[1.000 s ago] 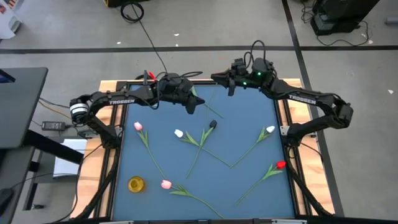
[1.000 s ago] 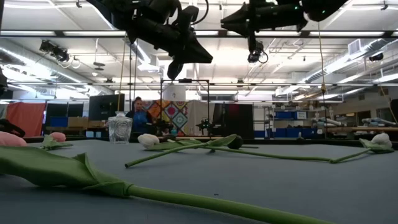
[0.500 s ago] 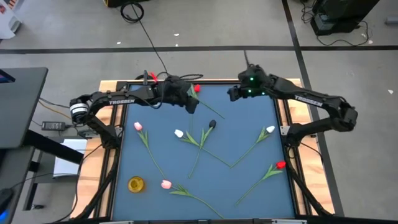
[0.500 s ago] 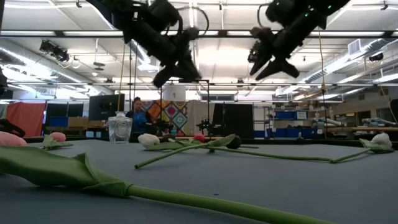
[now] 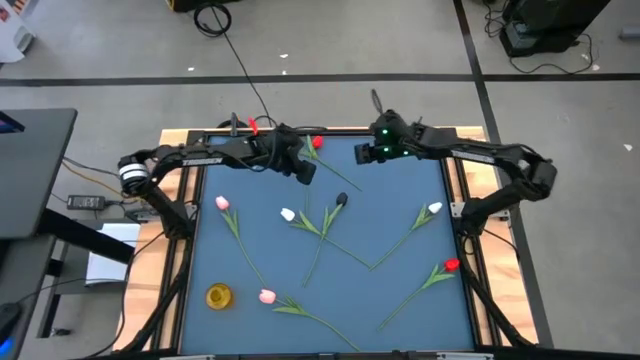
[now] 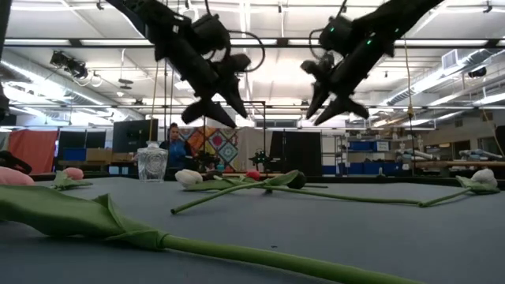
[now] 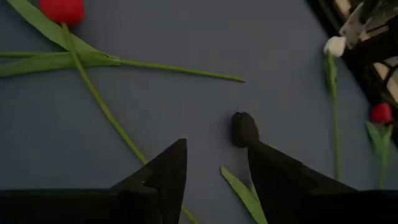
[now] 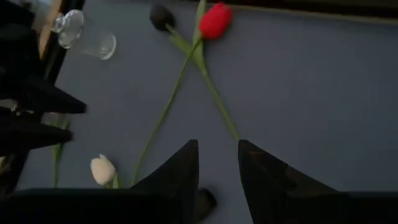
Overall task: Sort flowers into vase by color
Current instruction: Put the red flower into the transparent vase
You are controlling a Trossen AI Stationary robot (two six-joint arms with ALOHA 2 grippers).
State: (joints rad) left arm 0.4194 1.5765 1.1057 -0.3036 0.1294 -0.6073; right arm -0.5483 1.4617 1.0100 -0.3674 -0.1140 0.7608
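Since the earlier frames the red tulip [image 5: 317, 143] had come to lie on the blue tabletop [image 5: 390, 200] near its top edge in the high view, where before it wasn't seen, & the left gripper [image 5: 306, 171] had spread its fingers apart. Right gripper [image 5: 362, 153] had swung from pointing nearly level to slanting downward.

Left gripper hung above the tabletop, upper centre-left of the high view, fingers parted w/ nothing between them; in its wrist view the red tulip's stem ran under the gap and a dark tulip [image 7: 244, 128] lay just beside one finger. Right gripper hovered upper centre-right, fingers a bit apart, also holding nothing. In the low view both grippers were well off the surface, angled down toward each other.

Other flowers lay loose on the tabletop: pink tulip [image 5: 222, 203] at left, white tulip [image 5: 287, 214] & the dark one near centre, their stems crossing; a second white tulip [image 5: 435, 209] at right; a second red tulip [image 5: 452, 265] lower right; a second pink tulip [image 5: 267, 296] low centre-left. A yellow round thing [image 5: 219, 295] sat lower left – couldn't tell what. A clear glass vase [image 6: 152, 164] stood upright at the far left side in the low view, no flowers in it. A person [image 6: 173, 146] was in the room behind.
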